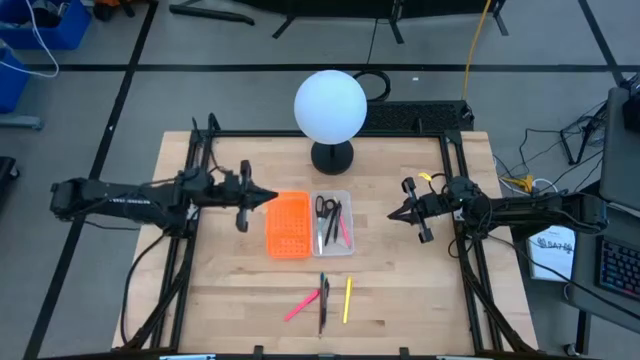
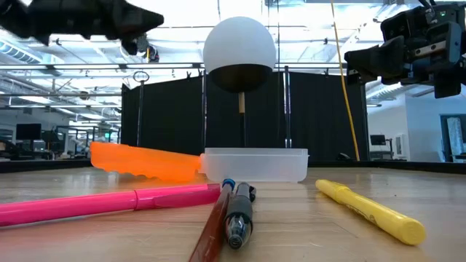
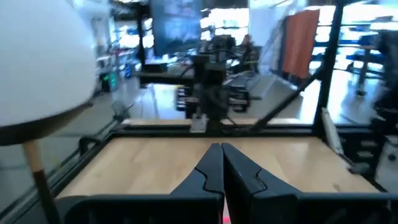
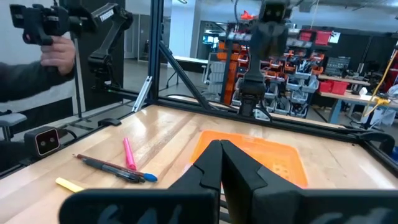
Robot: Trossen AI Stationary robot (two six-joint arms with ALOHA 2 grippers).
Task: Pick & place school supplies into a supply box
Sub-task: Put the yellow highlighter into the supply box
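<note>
The clear supply box lies mid-table, flat on its base, with the orange perforated piece beside it on its left. In the box are black-handled scissors, a black pen and a pink-red pen. Nearer the near edge, a pink pen, dark pens and a yellow one lie on the wood. My left gripper hovers shut over the orange piece's left edge. My right gripper hovers shut, right of the box. Both are well above the table in the low view.
A white globe lamp stands on its dark base just behind the box. Black frame rails run along the table's sides. A person's hand holds a device beyond the table.
</note>
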